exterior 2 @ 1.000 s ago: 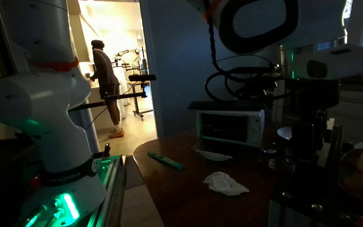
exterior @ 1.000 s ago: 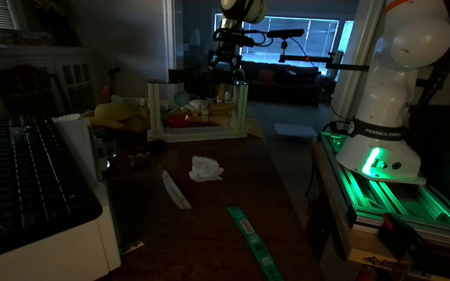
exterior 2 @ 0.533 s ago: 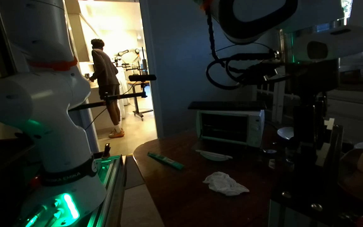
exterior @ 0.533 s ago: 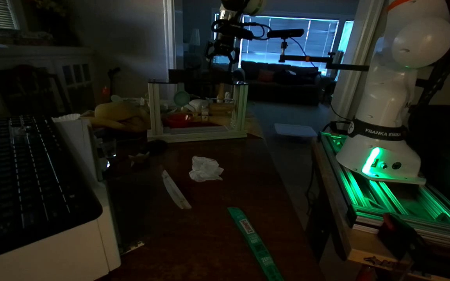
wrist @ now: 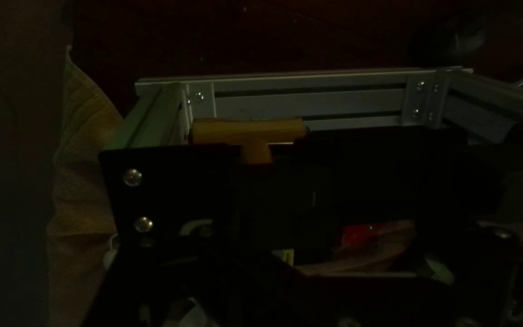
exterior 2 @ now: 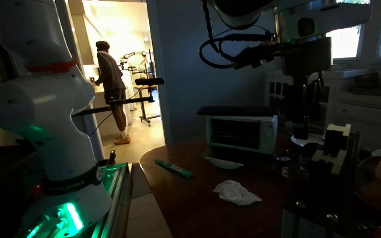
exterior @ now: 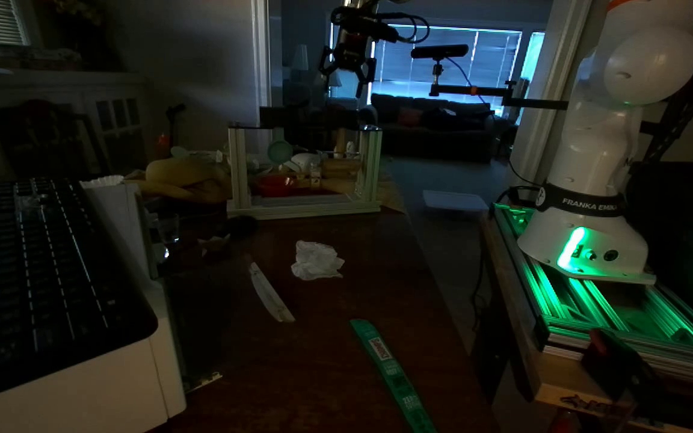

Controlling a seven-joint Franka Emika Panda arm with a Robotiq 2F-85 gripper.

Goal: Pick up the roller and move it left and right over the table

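A wooden cylinder, which looks like the roller, lies inside a metal-railed frame on the table in an exterior view [exterior: 341, 165] and along the frame's inner wall in the wrist view [wrist: 225, 130]. An upright wooden piece [exterior: 340, 143] rises by it, also in the wrist view [wrist: 257, 152]; I cannot tell whether they are joined. The dark brown table [exterior: 322, 373] shows in both exterior views. My gripper [exterior: 344, 85] hangs above the frame, fingers apart, with nothing between them. In the wrist view the gripper is too dark to make out.
The frame [exterior: 298, 211] has a dark top plate and holds a red bowl [exterior: 273, 185] and other kitchen things. A white toaster oven [exterior 2: 268, 138] stands on the table. A crumpled white sheet [exterior 2: 235, 193], a green strip [exterior 2: 174, 168] and a yellow cloth [exterior: 184, 175] lie there too.
My gripper has risen above the frame in both exterior views and shifted left in an exterior view. Its fingers stay apart. The things on the table have not moved.
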